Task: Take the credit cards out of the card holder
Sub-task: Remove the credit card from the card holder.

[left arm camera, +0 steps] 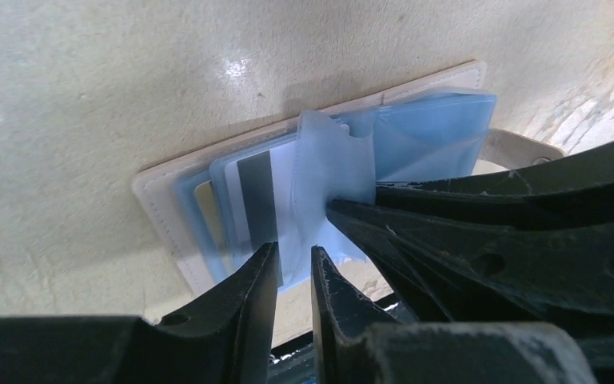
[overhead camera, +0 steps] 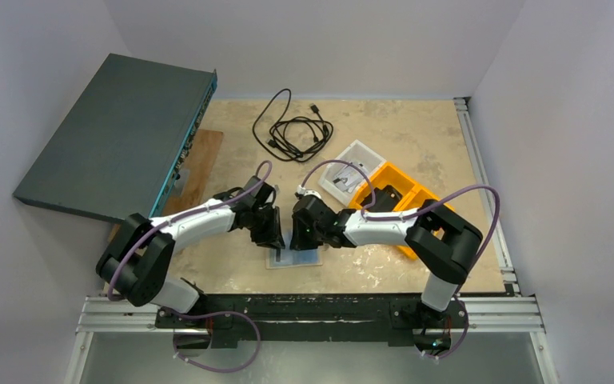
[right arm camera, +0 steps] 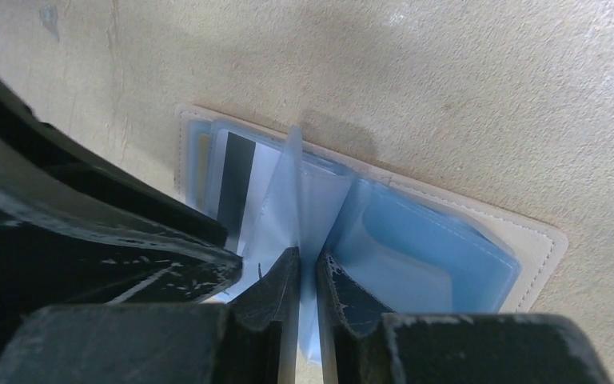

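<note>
Left gripper (left arm camera: 296, 276) stands over the near edge of the open card holder (left arm camera: 160, 200), its jaws drawn to a narrow slit with nothing pinched between them. Right gripper (right arm camera: 308, 280) comes in from the opposite side, tip to tip with the left, its jaws almost together on a sleeve that stands up from the middle fold.

The card holder lies flat on the table (overhead camera: 416, 144), near its front edge and midway between the two arms, directly below both sets of fingers. Its long side runs left to right and its fold runs front to back. A card (left arm camera: 254, 200) with a dark stripe shows in the left half, just beside the left fingers and on the far side of the raised sleeve from the right gripper.

The left arm therefore looks better placed to draw that card out, provided the right keeps the sleeve lifted clear.
</note>
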`<state>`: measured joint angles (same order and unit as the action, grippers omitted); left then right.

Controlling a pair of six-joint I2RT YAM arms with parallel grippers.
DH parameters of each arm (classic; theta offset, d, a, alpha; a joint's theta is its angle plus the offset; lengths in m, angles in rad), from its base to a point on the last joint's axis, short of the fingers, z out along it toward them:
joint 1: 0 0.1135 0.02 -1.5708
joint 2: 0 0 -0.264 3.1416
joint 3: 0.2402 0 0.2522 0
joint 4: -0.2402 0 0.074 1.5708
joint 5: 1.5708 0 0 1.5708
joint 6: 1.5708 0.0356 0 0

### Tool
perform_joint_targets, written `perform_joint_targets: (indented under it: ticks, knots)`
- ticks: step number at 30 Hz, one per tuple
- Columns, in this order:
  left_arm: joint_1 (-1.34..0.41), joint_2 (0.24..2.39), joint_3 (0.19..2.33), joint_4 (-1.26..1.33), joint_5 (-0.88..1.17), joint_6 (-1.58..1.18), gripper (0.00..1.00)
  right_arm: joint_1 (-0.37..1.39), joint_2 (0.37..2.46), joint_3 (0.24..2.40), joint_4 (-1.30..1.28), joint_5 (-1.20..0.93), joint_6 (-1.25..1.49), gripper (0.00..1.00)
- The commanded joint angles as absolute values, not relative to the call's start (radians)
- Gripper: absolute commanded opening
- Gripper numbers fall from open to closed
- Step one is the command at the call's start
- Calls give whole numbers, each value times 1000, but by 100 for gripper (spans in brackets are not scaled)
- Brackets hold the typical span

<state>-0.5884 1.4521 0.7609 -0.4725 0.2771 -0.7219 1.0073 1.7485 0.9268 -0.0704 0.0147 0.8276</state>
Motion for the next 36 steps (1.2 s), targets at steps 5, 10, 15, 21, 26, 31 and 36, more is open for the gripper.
perform_joint_targets:
  ticks: [5,10,15,21,26,31,36]
  knots:
    - [-624,1524,755,-387,302,-734,22,988,1775,861,-47,-36,824,10]
    - [-635,1535,749,-374,295,-746,15,983,1771,854,-32,-46,826,10]
    - [-639,1522,749,-387,270,-757,0,982,1731,876,-59,-39,815,17]
    - [-642,1433,750,-435,243,-766,0,982,1628,935,-143,-2,792,43]
    - [-670,1360,769,-460,242,-771,0,980,1555,964,-220,57,784,54]
    - [-725,1382,813,-443,250,-784,3,969,1489,949,-279,124,800,54]
    - [-749,1463,854,-372,287,-799,13,954,1389,884,-323,189,827,54]
